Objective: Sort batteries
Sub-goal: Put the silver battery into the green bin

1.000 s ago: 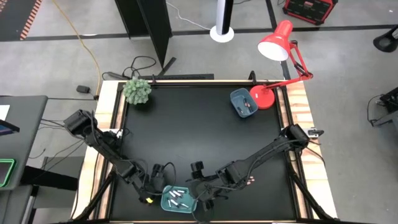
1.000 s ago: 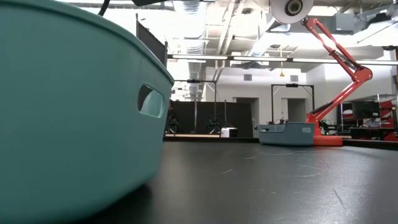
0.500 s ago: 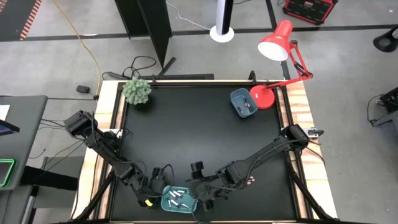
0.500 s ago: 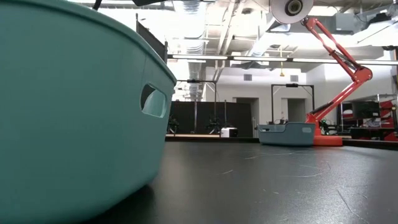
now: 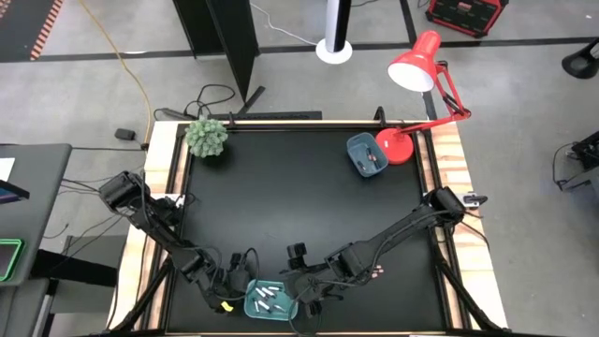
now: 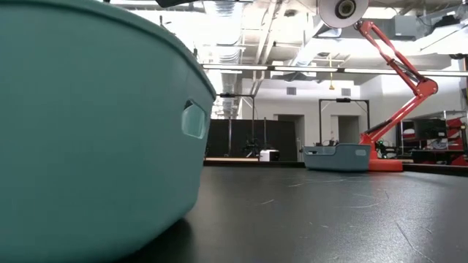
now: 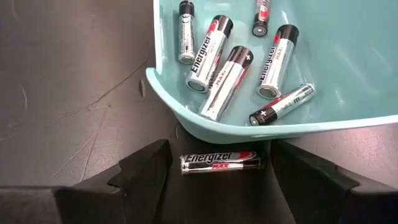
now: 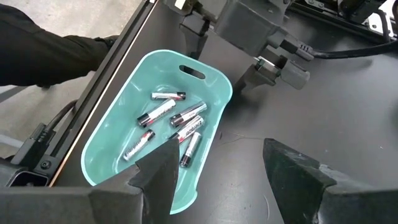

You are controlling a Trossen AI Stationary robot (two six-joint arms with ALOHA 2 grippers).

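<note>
A teal tray [image 5: 267,300] sits by the table's near edge and fills the low view's left [image 6: 88,131]. Several silver-and-black batteries [image 7: 227,81] lie flat in it [image 8: 171,115]. One more battery [image 7: 219,162] lies on the table just outside the tray's wall. My left gripper [image 5: 236,278] is low at the tray's left side, open, with one finger beyond each end of that battery [image 7: 219,155]. My right gripper [image 5: 304,298] hangs open over the tray's right side [image 8: 217,165]. My left gripper's fingertips [image 7: 152,155] stand close under the teal tray's wall [image 7: 205,127]; I cannot tell whether they touch it. They do not plainly touch the loose battery.
A blue tray [image 5: 365,154] holding a few batteries stands at the far right [image 6: 336,156], beside a red desk lamp [image 5: 416,65]. A small green plant [image 5: 206,137] is at the far left corner. The black table between the trays is bare.
My left gripper has moved a little toward the near edge, closer to the teal tray's left side. In the low view the tray has turned or slid slightly, its handle hole moving to that picture's right.
</note>
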